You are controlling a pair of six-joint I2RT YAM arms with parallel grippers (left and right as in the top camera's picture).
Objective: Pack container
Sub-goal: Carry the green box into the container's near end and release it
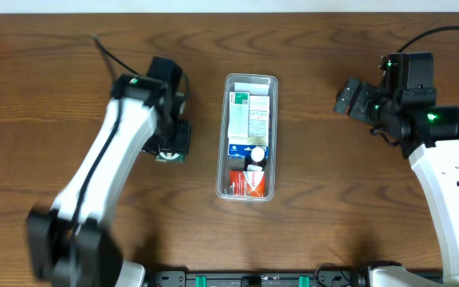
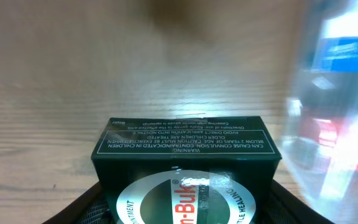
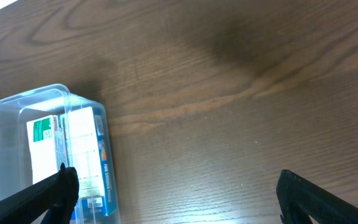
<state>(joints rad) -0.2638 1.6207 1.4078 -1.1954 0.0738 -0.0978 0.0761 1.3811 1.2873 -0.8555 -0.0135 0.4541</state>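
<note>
The worktop is brown wood grain, smooth with a low sheen. The container is clear, glossy plastic. The dark green box looks like matt printed card, with shiny tape across its label. The arm shell is smooth white plastic.

Item: dark green box, side panel, white print seen upside down: "WARNING", "CAN CAUSE CONVULSIONS. CONTRAINDICATED IN CHILDREN BELOW 2 YEARS OF AGE".
On its top, round label: red letters "n-Buk", cut off.
Item: packets inside the container: printed, too small to read.
</note>
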